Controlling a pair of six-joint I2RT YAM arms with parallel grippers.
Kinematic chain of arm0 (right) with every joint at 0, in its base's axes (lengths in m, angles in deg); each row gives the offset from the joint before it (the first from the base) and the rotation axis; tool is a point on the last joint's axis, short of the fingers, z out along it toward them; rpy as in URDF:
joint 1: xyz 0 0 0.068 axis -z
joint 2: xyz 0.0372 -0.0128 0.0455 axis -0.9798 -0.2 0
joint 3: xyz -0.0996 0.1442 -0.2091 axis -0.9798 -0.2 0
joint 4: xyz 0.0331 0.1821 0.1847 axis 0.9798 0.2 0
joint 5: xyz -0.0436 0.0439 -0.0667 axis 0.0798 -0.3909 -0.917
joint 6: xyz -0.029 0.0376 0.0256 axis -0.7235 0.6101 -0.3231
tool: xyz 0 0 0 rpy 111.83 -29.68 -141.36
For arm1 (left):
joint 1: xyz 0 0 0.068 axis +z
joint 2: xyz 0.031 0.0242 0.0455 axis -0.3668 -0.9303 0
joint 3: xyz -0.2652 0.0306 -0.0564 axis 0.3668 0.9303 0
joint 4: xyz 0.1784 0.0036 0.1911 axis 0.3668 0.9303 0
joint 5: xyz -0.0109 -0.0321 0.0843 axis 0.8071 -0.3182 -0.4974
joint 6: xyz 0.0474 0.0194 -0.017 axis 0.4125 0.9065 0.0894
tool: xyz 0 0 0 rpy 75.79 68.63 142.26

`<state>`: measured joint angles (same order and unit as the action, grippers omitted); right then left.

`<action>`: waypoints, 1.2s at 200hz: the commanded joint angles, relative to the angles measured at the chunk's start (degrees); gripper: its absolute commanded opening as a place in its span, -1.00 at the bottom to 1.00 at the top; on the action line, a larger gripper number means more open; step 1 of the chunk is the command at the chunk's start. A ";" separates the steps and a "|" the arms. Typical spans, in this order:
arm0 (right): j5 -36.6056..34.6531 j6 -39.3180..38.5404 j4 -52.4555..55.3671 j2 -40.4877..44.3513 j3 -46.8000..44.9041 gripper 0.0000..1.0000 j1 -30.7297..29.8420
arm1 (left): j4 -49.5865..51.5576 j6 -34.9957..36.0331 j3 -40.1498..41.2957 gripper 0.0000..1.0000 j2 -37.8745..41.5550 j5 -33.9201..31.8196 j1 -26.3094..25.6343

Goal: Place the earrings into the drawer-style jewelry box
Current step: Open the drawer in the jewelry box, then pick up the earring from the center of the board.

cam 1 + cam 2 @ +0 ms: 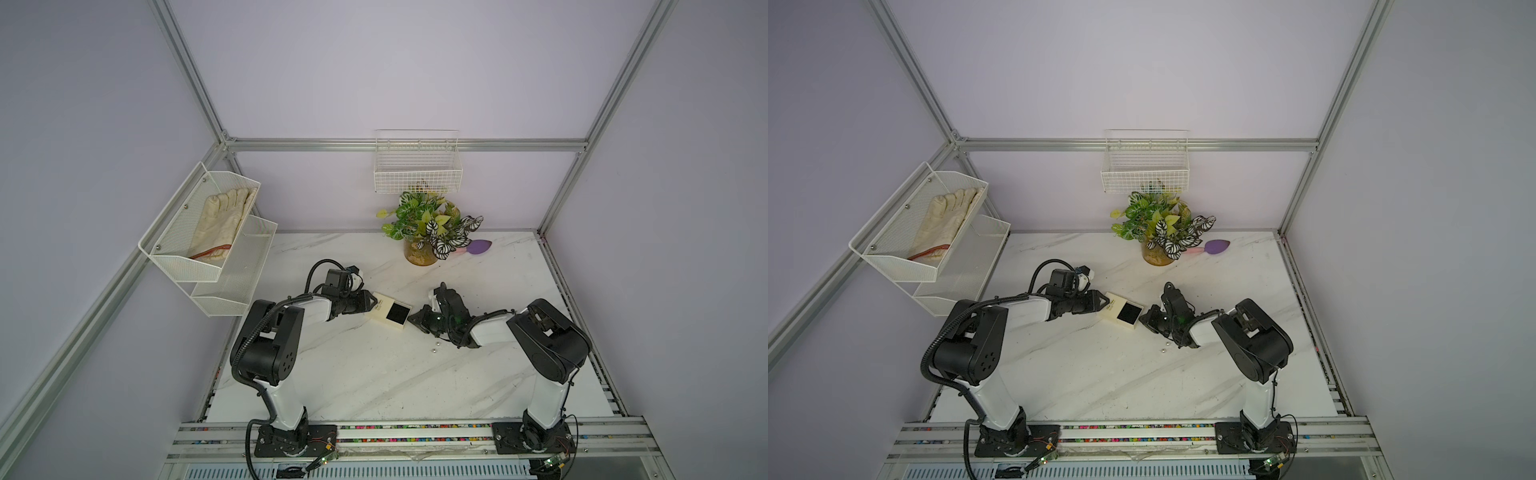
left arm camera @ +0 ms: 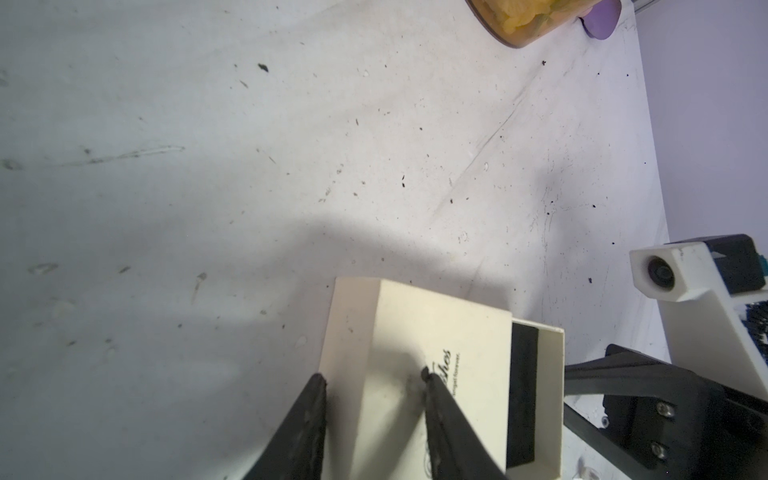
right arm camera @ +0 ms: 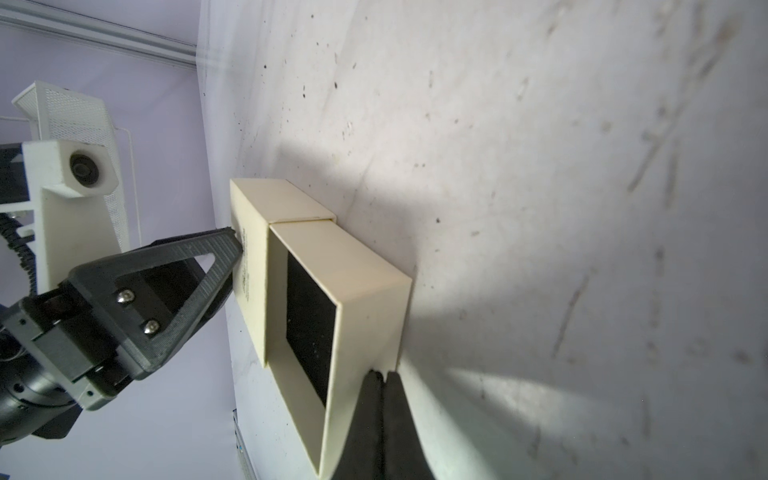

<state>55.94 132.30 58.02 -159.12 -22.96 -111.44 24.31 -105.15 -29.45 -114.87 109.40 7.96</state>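
The drawer-style jewelry box point(image 1: 388, 311) sits mid-bench between my two arms, and its drawer point(image 3: 365, 291) is slid out toward the right far enough to bare the black lining. I judge the opening step about done. The filling has not begun: the earrings point(image 1: 432, 350) lie on the bench point(image 1: 374, 382), two tiny pale beads just beside each other, nearer than the box and close under my right wrist. Nothing shows on the lining.

My left claw point(image 2: 372, 376) is parted a little, one tip at the sleeve's side and the other on its printed top. It looks to me like bracing rather than a true pinch. My right claw point(image 3: 382, 380) is shut tight, tips meeting at the drawer's outer end. Whether a pull tab is caught between them I cannot tell.

What is left: free a claw, pick up each stud, drop it in the tray, and perhaps slide the drawer home.

Little stands in the way. The potted plant point(image 1: 422, 232) and a purple egg-shaped thing point(image 1: 478, 247) stand far back, well apart from the box. A wire basket point(image 1: 417, 166) hangs on the far wall. The mesh rack point(image 1: 232, 274) with a glove point(image 1: 224, 220) is off to the left. My own right forearm crowds the studs most, and round beads may roll when nudged.
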 commanded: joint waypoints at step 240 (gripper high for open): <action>-17.71 -28.72 41.71 29.73 -3.55 -0.32 -6.24 | 5.55 0.92 1.37 0.89 24.94 -17.68 -7.18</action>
<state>42.55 106.31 90.23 -131.12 -24.73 -115.00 30.00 -106.31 -30.36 -94.50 98.54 3.76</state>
